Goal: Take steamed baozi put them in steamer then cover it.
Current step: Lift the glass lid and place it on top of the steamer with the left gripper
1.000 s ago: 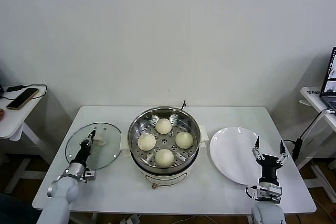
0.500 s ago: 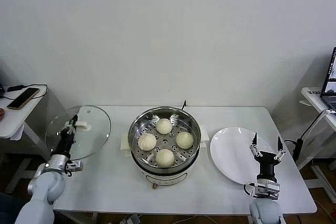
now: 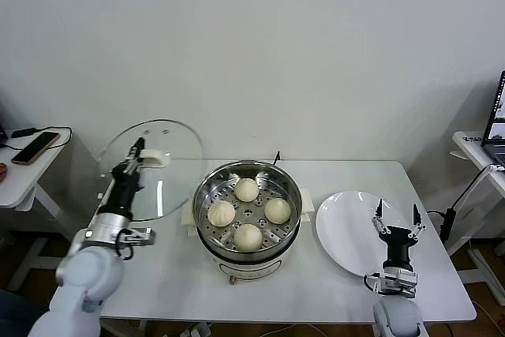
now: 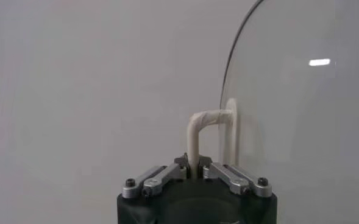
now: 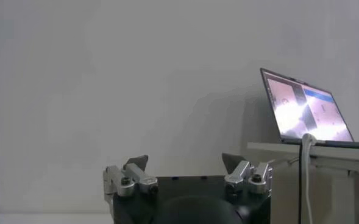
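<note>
From the head camera I see my left pincer (image 3: pixel 136 153) clenched on the cream handle of the cover (image 3: pixel 150 170), holding the glass lid up on edge in the air, above the left part of the worktop (image 3: pixel 166 274) and just left of the steamer (image 3: pixel 247 215). The glass is clear, so its lower rim is hard to follow against the worktop and my own arm. The steamer stands uncovered in the middle, with four steamed baozi (image 3: pixel 247 189) on its perforated tray; the near one hides part of the tray holes, and the pot wall cuts off most of the base. My right pincer (image 3: pixel 395 224) hovers over the right edge of the white plate (image 3: pixel 347 230), released, fingers spread and pointing up; it covers part of the plate rim. At the far left, a phone (image 3: pixel 33 147) lies on a side table that the frame cuts off.

On the left wrist camera, the left pincer (image 4: pixel 194 165) grips the looped handle; only part of the cover (image 4: pixel 301 109) shows, the rest runs out of frame.

On the right wrist camera, the right pincer (image 5: pixel 185 164) stands wide apart with nothing between the tips. A laptop (image 5: pixel 307 112) sits on a desk beyond, partly cut off.
</note>
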